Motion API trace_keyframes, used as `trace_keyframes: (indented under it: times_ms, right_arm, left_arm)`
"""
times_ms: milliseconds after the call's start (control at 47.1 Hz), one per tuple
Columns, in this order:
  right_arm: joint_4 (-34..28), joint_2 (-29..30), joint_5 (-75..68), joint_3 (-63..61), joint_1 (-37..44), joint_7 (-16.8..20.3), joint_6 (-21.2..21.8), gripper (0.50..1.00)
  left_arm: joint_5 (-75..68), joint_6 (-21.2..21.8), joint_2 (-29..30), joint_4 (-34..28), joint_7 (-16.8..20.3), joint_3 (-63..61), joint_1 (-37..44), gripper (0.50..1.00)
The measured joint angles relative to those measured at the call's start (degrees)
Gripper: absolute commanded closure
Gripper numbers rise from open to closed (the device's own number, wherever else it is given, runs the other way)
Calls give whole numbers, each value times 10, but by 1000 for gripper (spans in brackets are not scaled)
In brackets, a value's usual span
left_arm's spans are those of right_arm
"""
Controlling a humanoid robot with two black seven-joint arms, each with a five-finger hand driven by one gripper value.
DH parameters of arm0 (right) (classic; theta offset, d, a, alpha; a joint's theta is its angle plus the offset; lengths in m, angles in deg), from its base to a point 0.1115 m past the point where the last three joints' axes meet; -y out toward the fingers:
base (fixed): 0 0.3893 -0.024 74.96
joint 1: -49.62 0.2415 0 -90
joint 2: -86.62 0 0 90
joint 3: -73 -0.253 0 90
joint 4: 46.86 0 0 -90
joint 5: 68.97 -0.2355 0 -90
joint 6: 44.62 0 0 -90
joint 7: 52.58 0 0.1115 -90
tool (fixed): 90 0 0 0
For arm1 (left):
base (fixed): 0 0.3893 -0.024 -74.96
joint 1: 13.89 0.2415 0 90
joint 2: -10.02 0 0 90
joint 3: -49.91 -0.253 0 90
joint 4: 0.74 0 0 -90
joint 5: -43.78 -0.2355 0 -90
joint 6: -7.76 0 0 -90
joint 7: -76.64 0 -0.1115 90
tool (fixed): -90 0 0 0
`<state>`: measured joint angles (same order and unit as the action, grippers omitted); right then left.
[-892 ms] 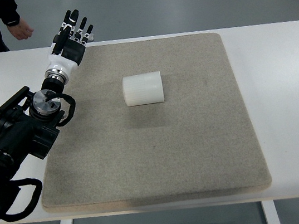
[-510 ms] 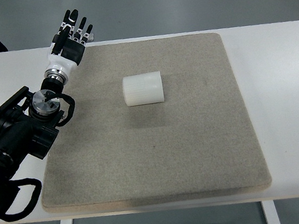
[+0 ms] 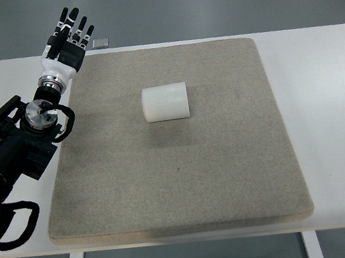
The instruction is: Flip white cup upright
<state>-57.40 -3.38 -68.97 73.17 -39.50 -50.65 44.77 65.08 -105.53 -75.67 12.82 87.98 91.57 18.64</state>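
Lying on its side mid-mat [image 3: 231, 172], the cup [image 3: 165, 103] shows nothing inside from here; left hand [image 3: 66, 44] hovers at the table's [image 3: 329, 92] far-left corner, fingers spread, holding nothing.

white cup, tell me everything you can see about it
The white cup is a short, stout cylinder with fine ribbing around its wall, matte and plastic-looking. It lies on its side, long axis running left to right, on the beige mat, somewhat above the mat's middle. Which end is the mouth cannot be told from this view. It casts a soft shadow toward the near side. Only the mat touches it; the left hand, fingers spread, is well away at the mat's far left corner.
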Motion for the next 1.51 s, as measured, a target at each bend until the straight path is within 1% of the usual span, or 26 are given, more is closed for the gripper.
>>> trace_keyframes:
  times_ms: [191, 361, 531, 658, 807, 1104, 1274, 1402, 1508]
  right_arm:
    - [0, 0, 0, 0, 0, 0, 0, 548]
    - [0, 0, 0, 0, 0, 0, 0, 548]
    - [0, 0, 0, 0, 0, 0, 0, 548]
    - [0, 0, 0, 0, 0, 0, 0, 548]
    - [0, 0, 0, 0, 0, 0, 0, 548]
    - [0, 0, 0, 0, 0, 0, 0, 548]
    - [0, 0, 0, 0, 0, 0, 0, 548]
    - [0, 0, 0, 0, 0, 0, 0, 548]
    - [0, 0, 0, 0, 0, 0, 0, 548]
  left_arm:
    - [-78, 5, -2, 1, 0, 0, -12, 504]
    - [-117, 7, 1, 3, -6, -9, -33, 504]
    - [-150, 7, 0, 3, -7, -118, -62, 504]
    - [-156, 5, 2, 4, -6, -175, -73, 506]
    - [-212, 0, 20, 14, -6, -241, -91, 506]
    - [-418, -2, 77, 89, -8, -259, -140, 506]
    - [-525, -19, 97, 131, -10, -260, -153, 508]
    - [-623, -20, 120, 193, -11, -272, -155, 508]
    - [-651, -14, 146, 260, -22, -281, -156, 508]
